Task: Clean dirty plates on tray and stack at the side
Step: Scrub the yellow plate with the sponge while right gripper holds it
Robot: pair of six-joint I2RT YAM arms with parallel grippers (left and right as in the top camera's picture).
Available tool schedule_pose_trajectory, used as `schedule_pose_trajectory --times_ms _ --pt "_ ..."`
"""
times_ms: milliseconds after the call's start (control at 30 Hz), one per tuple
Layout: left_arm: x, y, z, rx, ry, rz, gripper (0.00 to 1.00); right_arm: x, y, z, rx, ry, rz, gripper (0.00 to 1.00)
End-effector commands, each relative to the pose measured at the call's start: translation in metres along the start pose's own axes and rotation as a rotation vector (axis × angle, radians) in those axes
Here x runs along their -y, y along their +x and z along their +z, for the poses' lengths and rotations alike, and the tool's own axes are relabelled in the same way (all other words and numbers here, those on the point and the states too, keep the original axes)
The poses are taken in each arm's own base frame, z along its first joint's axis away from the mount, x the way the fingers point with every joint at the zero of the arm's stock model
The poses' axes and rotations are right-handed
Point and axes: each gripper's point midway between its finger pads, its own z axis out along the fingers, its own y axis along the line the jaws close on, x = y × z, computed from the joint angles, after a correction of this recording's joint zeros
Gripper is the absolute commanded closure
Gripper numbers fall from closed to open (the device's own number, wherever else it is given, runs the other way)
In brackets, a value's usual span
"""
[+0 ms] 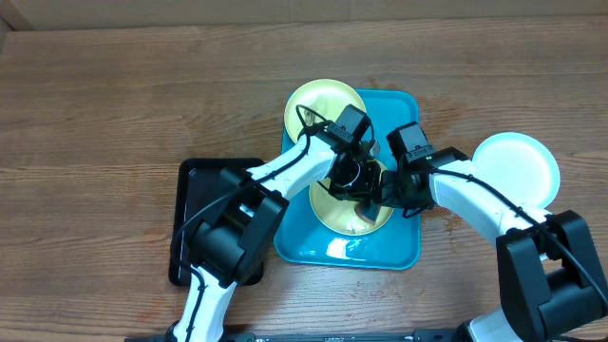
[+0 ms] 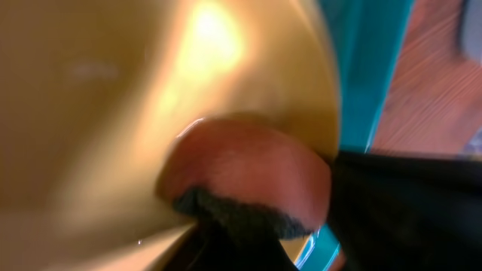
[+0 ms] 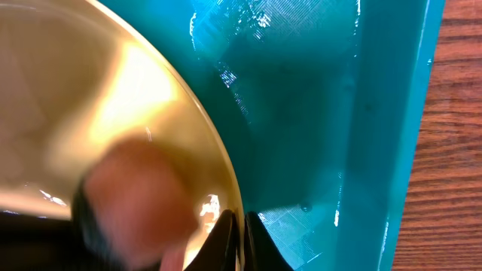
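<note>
A pale yellow-green plate (image 1: 350,217) is tilted up over the blue tray (image 1: 399,249). My right gripper (image 1: 385,190) is shut on its right rim; in the right wrist view the rim (image 3: 226,173) runs down between the two black fingertips (image 3: 239,237). My left gripper (image 1: 353,177) is shut on a pinkish sponge (image 2: 248,162) with a dark scrub side, and the sponge is pressed against the plate's face (image 2: 105,105). A second plate (image 1: 323,104) lies over the tray's far left corner. A third plate (image 1: 518,166) rests on the table to the right.
A smaller black tray (image 1: 195,214) lies left of the blue one, under my left arm. Bare wooden table (image 1: 114,104) surrounds both trays. The blue tray's raised right wall (image 3: 376,135) stands close beside the held plate.
</note>
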Motion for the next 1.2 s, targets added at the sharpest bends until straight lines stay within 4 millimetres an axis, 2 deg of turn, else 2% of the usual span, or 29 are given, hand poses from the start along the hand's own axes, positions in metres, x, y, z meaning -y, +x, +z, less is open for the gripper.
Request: schedule_pose_trajectory --times_ms 0,133,267,433,500,633,733,833,933,1167 --pt "-0.013 0.023 0.009 -0.105 -0.023 -0.058 0.96 0.003 0.002 0.003 -0.001 0.017 -0.001 0.96" --pt "-0.037 0.035 -0.001 -0.147 -0.118 -0.158 0.96 0.003 0.002 0.003 -0.001 0.017 -0.001 0.96" --pt "-0.079 0.039 -0.022 -0.130 -0.318 -0.221 0.96 0.003 0.002 0.003 -0.001 0.017 -0.001 0.96" --pt "-0.126 0.027 -0.057 -0.049 -0.582 -0.246 0.96 0.003 0.002 0.003 -0.001 0.017 -0.001 0.96" --pt "-0.146 0.017 -0.076 0.016 -0.716 -0.238 0.96 0.003 0.002 0.003 -0.001 0.017 -0.001 0.96" --pt "-0.163 0.002 -0.101 0.099 -0.879 -0.206 0.96 0.003 0.002 0.003 -0.001 0.018 -0.001 0.96" --pt "-0.165 -0.007 -0.113 0.142 -0.934 -0.191 0.96 0.003 0.002 0.003 -0.001 0.017 -0.002 0.96" --pt "-0.158 -0.019 -0.111 0.183 -0.894 -0.184 0.96 0.003 0.001 0.003 0.000 0.017 -0.005 0.96" --pt "-0.138 -0.024 -0.089 0.165 -0.740 -0.157 0.96 0.003 0.002 0.003 -0.001 0.017 -0.012 0.96" --pt "-0.067 -0.028 -0.036 0.096 -0.274 -0.106 0.96 0.003 0.002 0.003 -0.002 0.017 -0.047 0.96"
